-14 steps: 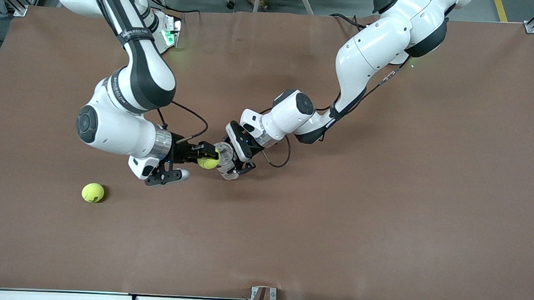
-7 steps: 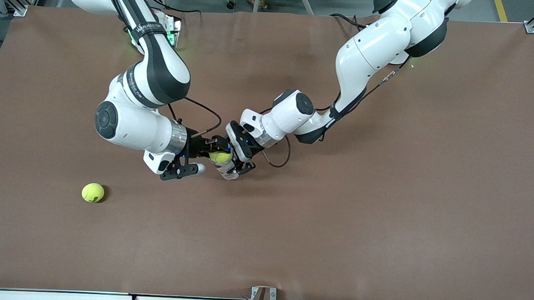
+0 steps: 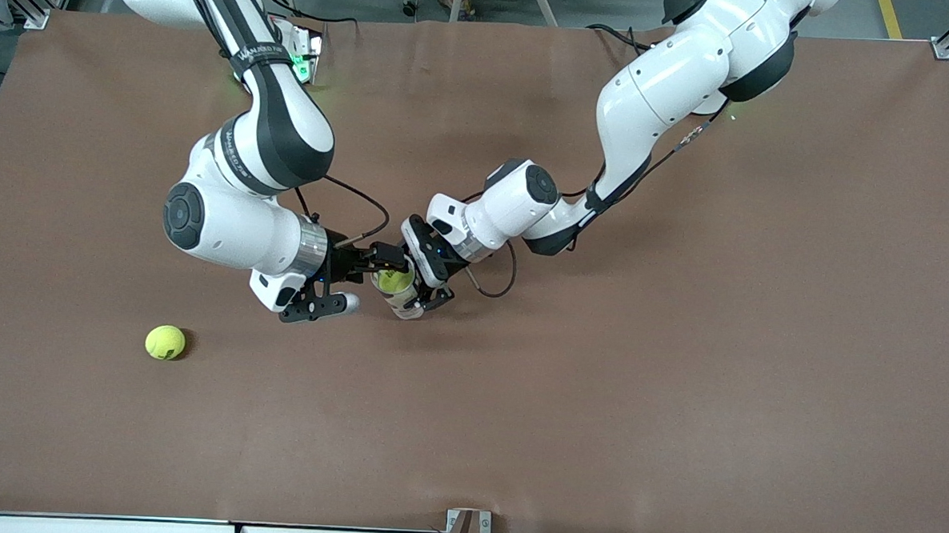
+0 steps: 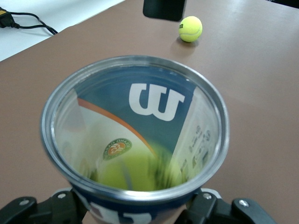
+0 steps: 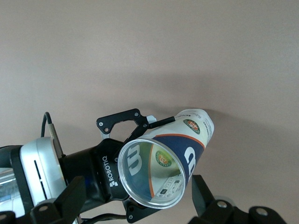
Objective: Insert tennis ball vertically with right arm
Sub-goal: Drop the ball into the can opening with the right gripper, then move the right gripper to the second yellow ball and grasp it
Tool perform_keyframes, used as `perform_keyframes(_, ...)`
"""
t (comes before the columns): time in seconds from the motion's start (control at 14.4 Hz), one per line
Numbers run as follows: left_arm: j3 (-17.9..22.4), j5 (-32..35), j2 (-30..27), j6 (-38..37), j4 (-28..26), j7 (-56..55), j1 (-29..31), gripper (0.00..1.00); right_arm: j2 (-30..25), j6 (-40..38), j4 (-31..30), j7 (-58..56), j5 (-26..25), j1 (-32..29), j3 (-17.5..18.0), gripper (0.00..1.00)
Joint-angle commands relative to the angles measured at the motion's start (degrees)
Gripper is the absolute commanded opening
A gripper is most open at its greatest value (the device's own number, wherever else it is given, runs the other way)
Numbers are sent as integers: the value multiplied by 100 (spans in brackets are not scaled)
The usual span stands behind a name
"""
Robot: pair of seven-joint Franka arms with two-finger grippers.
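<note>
My left gripper is shut on a clear tennis-ball can with a blue Wilson label, and holds it mouth up over the middle of the table. A yellow-green tennis ball shows blurred deep inside the can. My right gripper hovers just above the can's mouth. It is open, and its fingers stand wide apart on either side of the can with nothing between them. The left gripper clamps the can's lower wall.
A second tennis ball lies on the brown table, nearer to the front camera and toward the right arm's end; it also shows in the left wrist view as a ball. A cable loops at each wrist.
The right gripper carried the ball over the can's mouth, then opened. The ball has left its fingers and dropped into the can. The left arm and can held still.
</note>
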Motion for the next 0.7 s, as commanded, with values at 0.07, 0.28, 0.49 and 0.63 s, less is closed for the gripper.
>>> perform_keyframes(0.07, -31, -115, 28, 52, 27, 46, -26, 79, -31, -245, 31, 132, -451, -310, -33, 100)
perform_keyframes(0.28, -23, -115, 28, 52, 27, 46, -26, 80, -22, -263, 48, -77, -1731, -1100, -15, 100)
perform_keyframes(0.49, -31, -115, 20, 52, 36, 46, -26, 80, 293, -53, 162, -1069, -2492, -1813, -15, 100)
perform_keyframes(0.63, -23, -115, 20, 52, 27, 46, -26, 80, 688, -52, 513, -1247, -2719, -2191, -24, 100)
